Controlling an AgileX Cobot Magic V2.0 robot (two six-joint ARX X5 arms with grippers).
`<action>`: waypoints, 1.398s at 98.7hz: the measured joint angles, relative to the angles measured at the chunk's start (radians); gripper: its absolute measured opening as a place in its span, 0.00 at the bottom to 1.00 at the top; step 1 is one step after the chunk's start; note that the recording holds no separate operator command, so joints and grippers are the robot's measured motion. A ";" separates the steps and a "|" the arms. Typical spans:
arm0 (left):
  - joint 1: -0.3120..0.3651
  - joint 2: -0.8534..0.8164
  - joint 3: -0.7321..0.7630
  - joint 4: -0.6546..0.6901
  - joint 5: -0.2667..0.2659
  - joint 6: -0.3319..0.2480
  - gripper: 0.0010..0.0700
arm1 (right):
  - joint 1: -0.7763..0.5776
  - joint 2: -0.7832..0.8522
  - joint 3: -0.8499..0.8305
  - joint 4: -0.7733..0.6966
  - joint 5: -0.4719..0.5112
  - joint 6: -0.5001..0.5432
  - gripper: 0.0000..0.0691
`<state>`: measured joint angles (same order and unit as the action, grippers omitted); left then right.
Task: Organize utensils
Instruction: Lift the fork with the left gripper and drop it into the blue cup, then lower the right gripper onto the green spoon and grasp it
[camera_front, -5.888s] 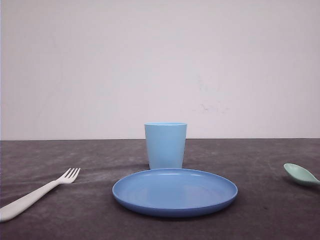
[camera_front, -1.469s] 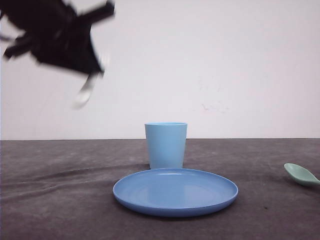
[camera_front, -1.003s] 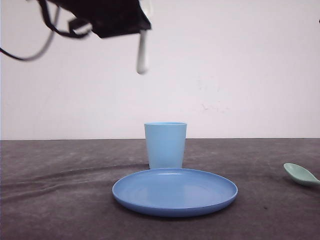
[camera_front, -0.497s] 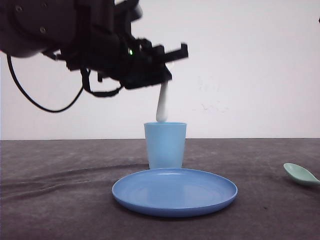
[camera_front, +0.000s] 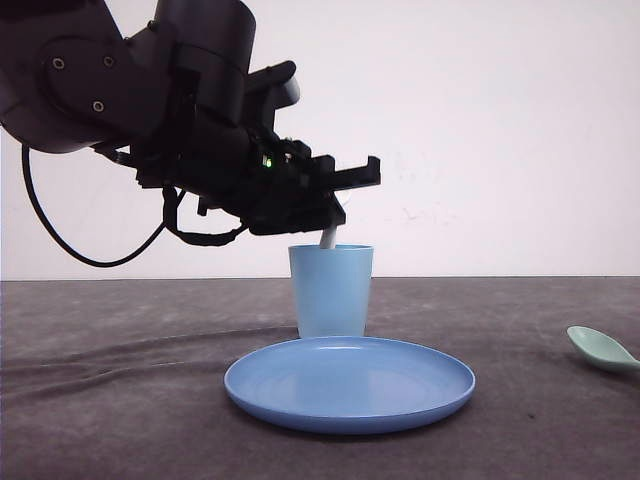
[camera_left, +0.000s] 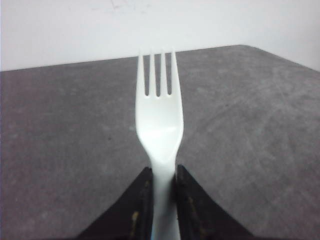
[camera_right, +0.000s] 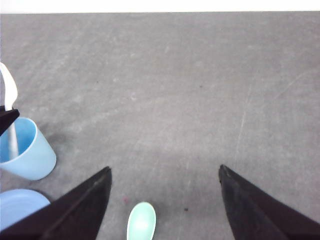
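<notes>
Pinching fork (camera_left: 160, 125) handle — L fingers (camera_left: 141, 200)

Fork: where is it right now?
The fork is clamped in the left hand, its handle end dipping into the light blue cup behind the blue plate, mid-table in the front view.

A dark grey cloth-covered table (camera_front: 120, 400) meets a plain white wall (camera_front: 500, 120).

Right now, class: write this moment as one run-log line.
left gripper: shut on fork, handle entering cup | right gripper: open above spoon
</notes>
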<state>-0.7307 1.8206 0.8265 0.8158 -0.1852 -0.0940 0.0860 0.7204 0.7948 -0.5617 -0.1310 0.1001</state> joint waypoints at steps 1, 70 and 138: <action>0.000 0.000 0.000 -0.002 0.000 0.000 0.05 | 0.000 0.000 0.000 -0.001 0.000 0.000 0.61; -0.008 -0.422 0.000 -0.408 0.000 -0.003 0.45 | 0.059 0.035 0.000 -0.183 0.000 0.021 0.61; -0.045 -1.111 0.000 -1.210 0.000 -0.079 0.44 | 0.238 0.380 -0.125 -0.147 0.050 0.186 0.61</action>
<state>-0.7753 0.7094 0.8265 -0.3939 -0.1848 -0.1734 0.3244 1.1000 0.6701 -0.7090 -0.0814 0.2859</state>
